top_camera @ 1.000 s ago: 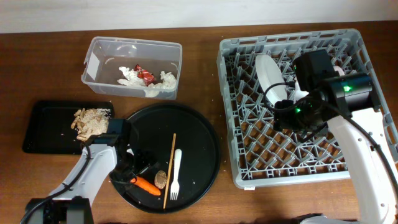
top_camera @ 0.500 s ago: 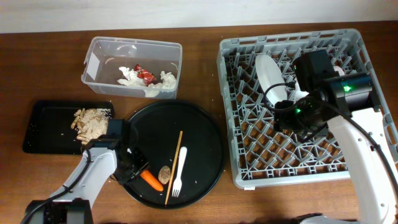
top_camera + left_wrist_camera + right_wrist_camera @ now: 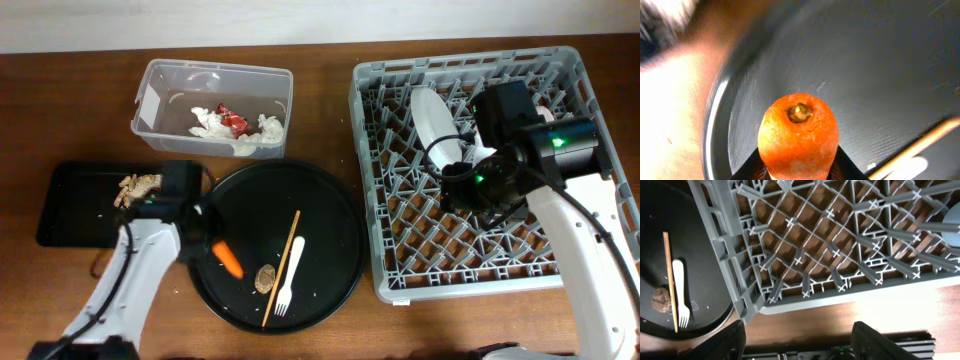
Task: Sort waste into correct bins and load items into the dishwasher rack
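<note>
The left gripper (image 3: pixel 208 240) holds the orange carrot (image 3: pixel 230 262). In the left wrist view the carrot (image 3: pixel 797 132) sits between the two dark fingers, with its cut end toward the camera. The carrot is at the left part of the large round black tray (image 3: pixel 325 205). Whether it touches the tray cannot be told.

On this tray lie also a small brown lump (image 3: pixel 265 278), a thin wooden stick (image 3: pixel 284 262) and a white plastic fork (image 3: pixel 291 275), close together. The stick lies between the lump and the fork.

The shallow black rectangular tray (image 3: pixel 65 215) is to the left and holds beige crumbly food scraps (image 3: pixel 138 184). The clear rectangular plastic tub (image 3: pixel 215 68) stands behind and contains crumpled white tissues (image 3: pixel 266 130) and a red wrapper (image 3: pixel 233 122).

The right gripper (image 3: pixel 797 330) has its fingers (image 3: pixel 722 342) spread wide with nothing between them. It hangs over the large square grey plastic rack (image 3: pixel 400 285), where a white round plate (image 3: pixel 432 120) stands on edge between the pegs.
</note>
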### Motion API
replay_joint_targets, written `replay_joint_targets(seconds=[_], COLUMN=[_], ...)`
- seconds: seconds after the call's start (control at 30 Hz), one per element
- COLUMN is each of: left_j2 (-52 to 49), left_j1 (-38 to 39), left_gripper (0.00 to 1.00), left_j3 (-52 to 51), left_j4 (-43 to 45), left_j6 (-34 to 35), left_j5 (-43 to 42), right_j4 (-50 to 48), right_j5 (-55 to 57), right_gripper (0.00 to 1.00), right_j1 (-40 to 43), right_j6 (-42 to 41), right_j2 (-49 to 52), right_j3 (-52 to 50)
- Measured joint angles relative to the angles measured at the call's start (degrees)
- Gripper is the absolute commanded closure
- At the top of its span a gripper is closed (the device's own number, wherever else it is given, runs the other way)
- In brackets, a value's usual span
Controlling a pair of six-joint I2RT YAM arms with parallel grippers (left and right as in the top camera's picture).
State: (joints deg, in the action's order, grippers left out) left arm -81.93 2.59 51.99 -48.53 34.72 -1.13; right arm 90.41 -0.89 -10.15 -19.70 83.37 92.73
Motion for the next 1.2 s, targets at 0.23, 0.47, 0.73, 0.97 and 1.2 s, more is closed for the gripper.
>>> replay_joint_targets(seconds=[0.23, 0.47, 0.73, 0.97, 1.2], left_j2=[1.36, -7.21, -16.06, -16.06, -10.32], left_j1=[-17.99, -34.67, -36.0, -36.15, -19.93], left_gripper=[0.99, 0.99, 0.29, 0.01, 0.01], left_j3=[10.82, 10.91, 10.91, 15.72, 20.28], left_j4=[5.7, 13.97, 17.0, 12.76, 1.97], left_j6=[-1.55, -1.75, -1.81, -2.23, -6.08], left_j5=[5.4, 6.32, 6.29, 0.37, -6.25], right_j4=[0.04, 0.28, 0.94, 0.98, 0.7], right_j5=[0.0, 0.0, 0.02, 0.0, 0.0], right_gripper=[0.29, 0.29, 0.29, 0.29, 0.29], right_j1=[0.0, 0.0, 0.0, 0.0, 0.0], right_j6=[0.0, 0.0, 0.02, 0.02, 0.0], right_j2=[0.0, 0.04, 0.07, 0.04, 0.07], right_j3=[-0.02, -0.02, -0.02, -0.02, -0.02])
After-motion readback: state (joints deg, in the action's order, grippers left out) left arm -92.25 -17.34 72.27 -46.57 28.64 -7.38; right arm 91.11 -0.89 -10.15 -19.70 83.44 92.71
